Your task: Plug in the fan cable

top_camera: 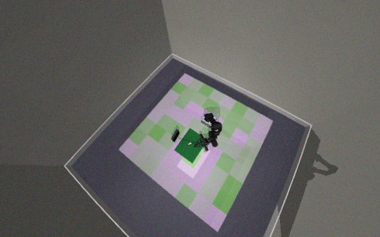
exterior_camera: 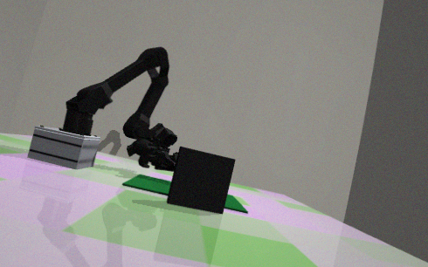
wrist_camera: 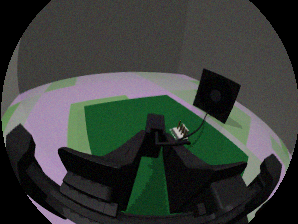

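The black plug (wrist_camera: 155, 122) is held between the fingertips of my gripper (top_camera: 196, 145) (exterior_camera: 174, 164) (wrist_camera: 154, 135), which is shut on it above the green board (top_camera: 190, 134) (exterior_camera: 144, 182) (wrist_camera: 110, 122). The pale four-pin header (top_camera: 190, 143) (wrist_camera: 177, 132) stands on the board, just right of the plug in the wrist view, with its pins showing. The plug looks apart from the header and above the board. The black cable (wrist_camera: 204, 121) runs from the plug past the header to the fan (top_camera: 175, 135) (exterior_camera: 201, 181) (wrist_camera: 217, 95). In the exterior view the fan hides the header and plug.
The fan stands upright beside the board, at the right in the wrist view. The arm's grey base (exterior_camera: 61, 148) stands at the left in the exterior view. The tabletop (top_camera: 150, 149) has a patchwork of green, lilac and grey.
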You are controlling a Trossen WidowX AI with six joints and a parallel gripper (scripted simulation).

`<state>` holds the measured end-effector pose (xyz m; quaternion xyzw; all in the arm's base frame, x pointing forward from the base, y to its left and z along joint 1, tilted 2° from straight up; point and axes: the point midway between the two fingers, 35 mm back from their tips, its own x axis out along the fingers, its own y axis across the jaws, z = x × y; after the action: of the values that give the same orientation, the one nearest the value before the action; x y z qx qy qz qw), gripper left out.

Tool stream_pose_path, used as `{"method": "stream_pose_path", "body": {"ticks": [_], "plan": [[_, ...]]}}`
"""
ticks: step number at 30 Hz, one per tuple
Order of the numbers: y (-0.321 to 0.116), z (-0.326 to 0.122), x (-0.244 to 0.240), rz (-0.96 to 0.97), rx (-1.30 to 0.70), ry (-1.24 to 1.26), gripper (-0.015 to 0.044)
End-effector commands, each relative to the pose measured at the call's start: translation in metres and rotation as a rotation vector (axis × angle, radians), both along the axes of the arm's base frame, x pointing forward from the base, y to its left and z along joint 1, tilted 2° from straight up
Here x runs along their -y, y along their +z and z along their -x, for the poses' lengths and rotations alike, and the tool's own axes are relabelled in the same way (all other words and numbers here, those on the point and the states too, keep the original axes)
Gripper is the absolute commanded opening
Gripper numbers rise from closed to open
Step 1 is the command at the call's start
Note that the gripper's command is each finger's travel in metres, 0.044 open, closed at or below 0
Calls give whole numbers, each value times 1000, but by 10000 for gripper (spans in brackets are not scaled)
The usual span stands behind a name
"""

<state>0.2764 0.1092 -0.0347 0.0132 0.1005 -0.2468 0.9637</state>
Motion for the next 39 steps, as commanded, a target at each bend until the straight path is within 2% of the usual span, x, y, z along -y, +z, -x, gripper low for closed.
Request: {"method": "stream_pose_path", "body": {"ticks": [1,21,39], "plan": [[-4,0,0,-2,4,-3,0],[-19,0,0,-2,4,-3,0],[-16,1,0,1,-1,0,0]]}}
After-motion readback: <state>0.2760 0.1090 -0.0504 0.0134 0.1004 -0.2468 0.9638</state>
